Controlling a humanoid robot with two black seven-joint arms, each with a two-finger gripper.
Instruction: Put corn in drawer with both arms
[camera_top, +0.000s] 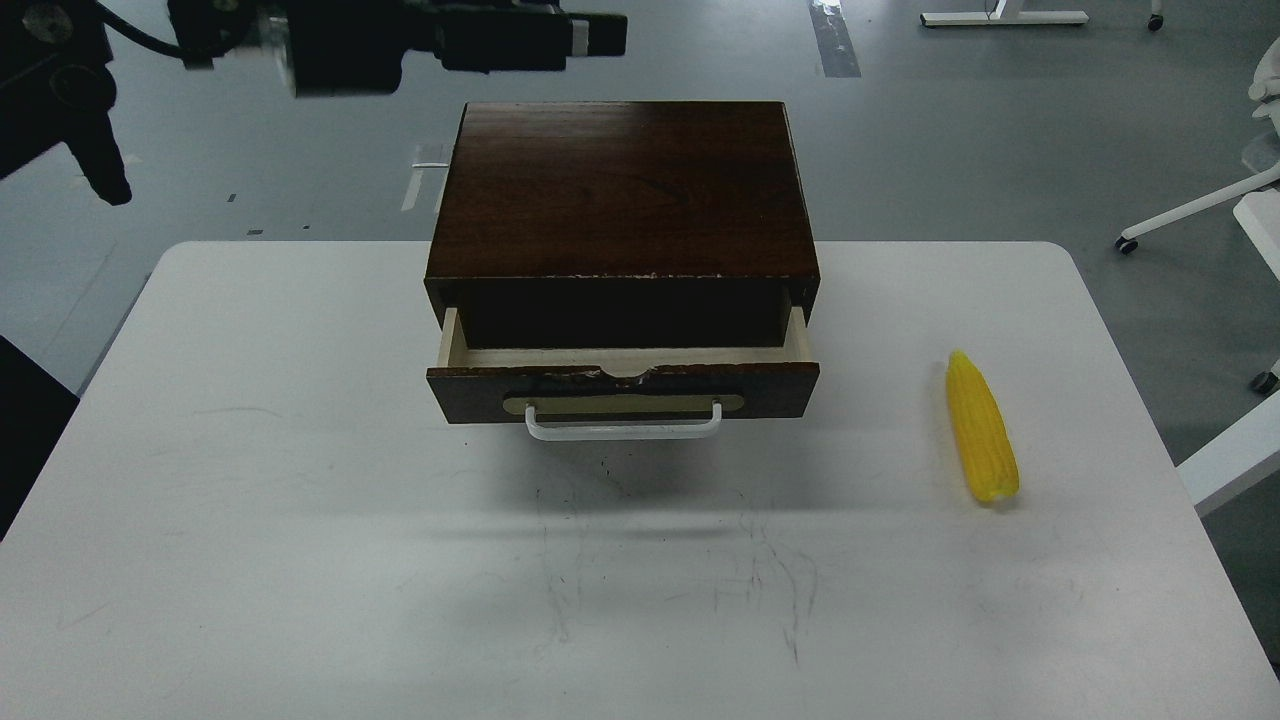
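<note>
The yellow corn (982, 430) lies on the white table (300, 520) at the right, tip pointing away from me. The dark brown box (620, 190) stands at the table's back middle. Its drawer (620, 385) is pulled out a short way, showing cream inner sides, a chipped top edge and a white bar handle (622, 430). My left arm is raised high at the top left; its far end, the left gripper (595, 33), is dark, and its fingers cannot be told apart. It holds nothing that I can see. My right arm is out of view.
White chair legs with a castor (1195, 212) stand on the grey floor to the right, beyond the table. A white part (1225, 460) juts in by the table's right edge. Scuff marks run across the table in front of the drawer.
</note>
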